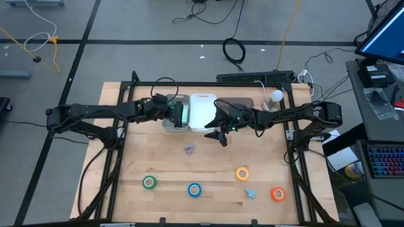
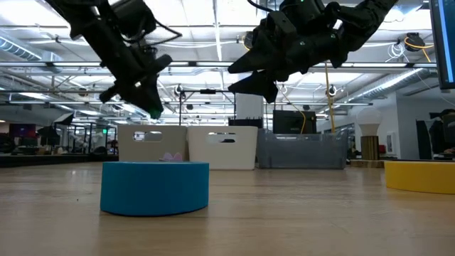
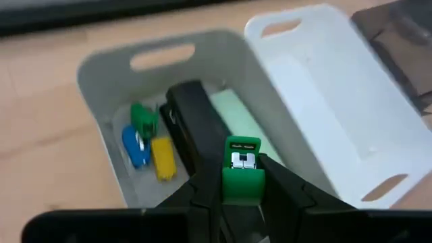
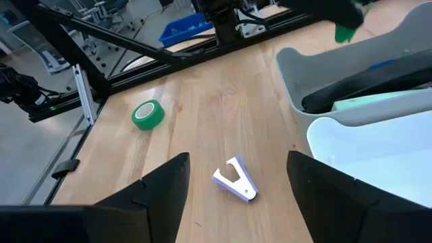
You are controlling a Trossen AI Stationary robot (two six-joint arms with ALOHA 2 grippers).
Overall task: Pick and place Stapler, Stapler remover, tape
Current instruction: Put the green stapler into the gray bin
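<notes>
Blue tape roll point(image 2: 155, 186): foreground, on table; light, rigid
Left gripper point(image 3: 241, 177): pinching green stapler point(image 3: 241, 166) over grey bin point(image 3: 101, 81)
Right gripper point(image 4: 236, 179): spread wide, empty, facing purple staple remover point(image 4: 236, 181); small, stiff; grip its sides

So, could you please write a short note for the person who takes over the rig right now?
Left gripper: shut on a small green stapler, held above the grey bin.
Right gripper: open, empty, facing the purple staple remover on the table.
Done: the grey bin already holds a black stapler and small green, blue and yellow items.
Left: release the green stapler; staple remover; a light blue item; four tape rolls on the table: green, blue, yellow, orange. White bin looks empty.
</notes>
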